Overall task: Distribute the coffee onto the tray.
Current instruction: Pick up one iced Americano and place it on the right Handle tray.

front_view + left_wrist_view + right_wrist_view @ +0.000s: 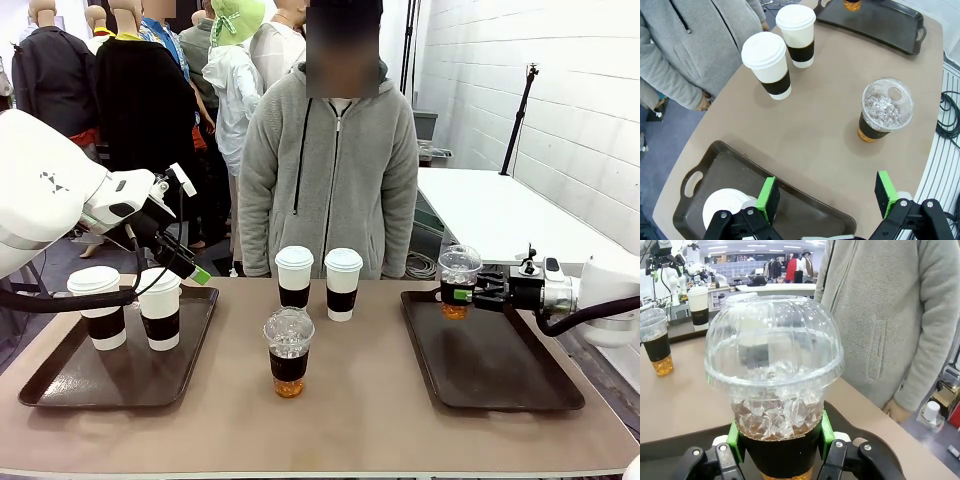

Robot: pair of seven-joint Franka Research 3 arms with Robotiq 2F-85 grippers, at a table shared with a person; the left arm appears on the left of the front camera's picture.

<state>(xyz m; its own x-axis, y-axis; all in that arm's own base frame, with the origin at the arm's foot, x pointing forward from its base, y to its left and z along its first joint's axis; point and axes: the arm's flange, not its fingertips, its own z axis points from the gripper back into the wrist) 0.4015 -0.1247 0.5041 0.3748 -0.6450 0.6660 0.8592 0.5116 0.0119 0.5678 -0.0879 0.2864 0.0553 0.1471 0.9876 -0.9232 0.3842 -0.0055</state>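
Two white lidded paper cups (100, 305) are set on the dark left tray (60, 385), near the wide-open left gripper (827, 195). A clear dome-lidded iced coffee (459, 270) is clamped by the right gripper (462, 294) at the dark right tray's (500, 370) 10 o'clock corner. Two more white cups (294, 277) and a second clear cup (288, 350) are left on the table (350, 430).

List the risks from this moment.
1. The right end effector grips the clear dome-lidded plastic cup of iced coffee near the dark brown right tray's rim; released there, it might tip.
2. The open left end effector hangs close beside two white lidded paper cups; moving off, it could knock them.
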